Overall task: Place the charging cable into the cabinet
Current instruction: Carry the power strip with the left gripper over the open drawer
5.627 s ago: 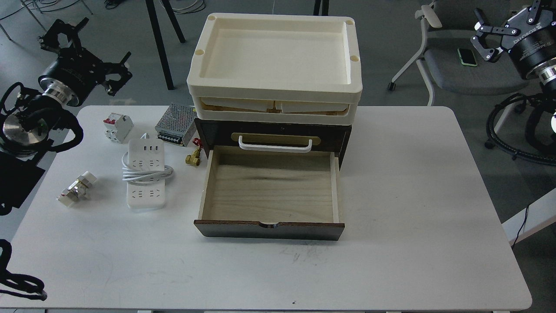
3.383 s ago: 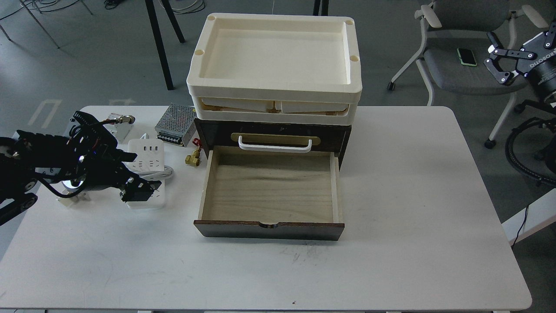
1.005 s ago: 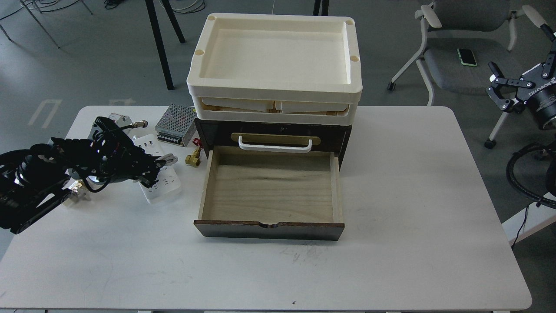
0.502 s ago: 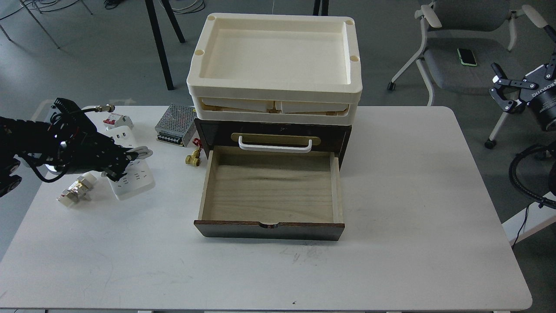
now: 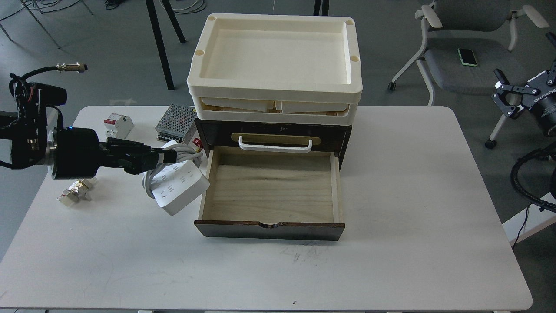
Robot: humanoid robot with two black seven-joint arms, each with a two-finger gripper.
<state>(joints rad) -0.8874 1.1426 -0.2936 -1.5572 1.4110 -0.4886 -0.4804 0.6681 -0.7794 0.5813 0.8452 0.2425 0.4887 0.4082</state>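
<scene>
The left gripper (image 5: 150, 159) pinches the charging cable (image 5: 178, 187) at its wound cord, fingers pressed onto the bundle, and carries it clear of the table (image 5: 391, 261), hanging just beside the left wall of the open drawer of the cabinet (image 5: 269, 191), with its right end about level with that wall and none of it inside yet. The strip hangs tilted, its lower end dipping toward the table's front edge, so the chief risk I judge is that its right corner catches the drawer's left wall if the arm travels sideways without lifting enough; that could knock the strip askew or push the cabinet, which carries the stacked cream trays (image 5: 276, 89). The grip sits on loose coils and not on the rigid body, so the cord may slip or unwind, letting the strip swing or drop short of the drawer. A trailing loop could also drape over the wall and block closing. The right gripper (image 5: 517, 98) hangs off the table's right edge with fingers spread, holding nothing. Half a second earlier the strip was much nearer the table's left edge, beside the small metal fitting (image 5: 74, 191); it now sits higher and has travelled right, hiding the brass valve that showed near the drawer's rear left corner, while the circuit breaker (image 5: 117, 126) and grey power supply (image 5: 176, 124) near the far edge are unmoved.
</scene>
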